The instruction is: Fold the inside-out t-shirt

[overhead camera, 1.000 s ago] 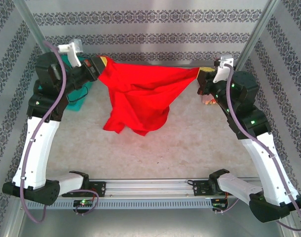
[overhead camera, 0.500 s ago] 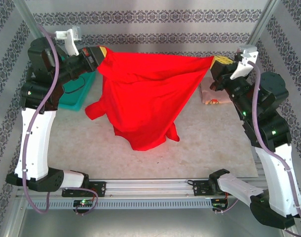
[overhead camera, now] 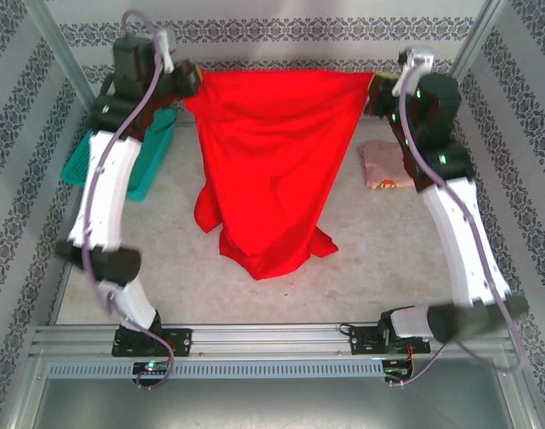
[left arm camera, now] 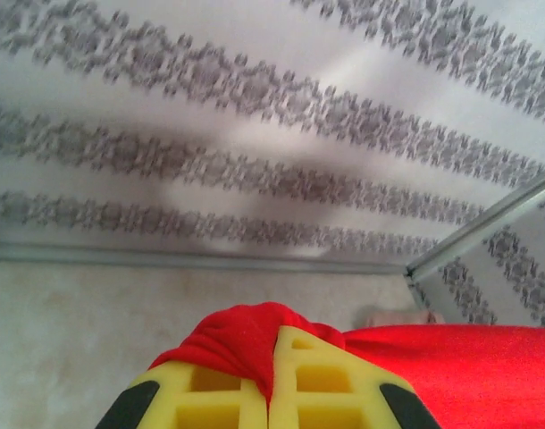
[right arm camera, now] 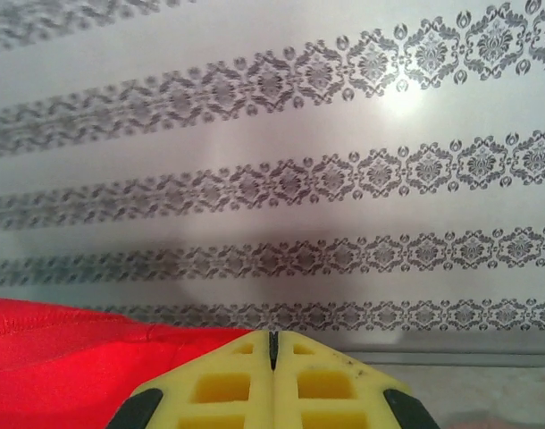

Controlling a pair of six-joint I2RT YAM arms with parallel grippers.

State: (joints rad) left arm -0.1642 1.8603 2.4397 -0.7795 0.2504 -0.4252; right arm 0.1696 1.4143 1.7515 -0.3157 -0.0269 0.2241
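The left claw (overhead camera: 190, 82) at 11 o'clock and right claw (overhead camera: 377, 88) at 1 o'clock pinch the bright red cloth t-shirt (overhead camera: 268, 170), probably to stretch it flat.

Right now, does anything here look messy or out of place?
Nothing is spilled or broken. The red t-shirt hangs stretched between the left gripper and right gripper, but its lower end lies crumpled on the table.

Teal basket (overhead camera: 79, 164), pink shirt (overhead camera: 386, 165) (well apart)
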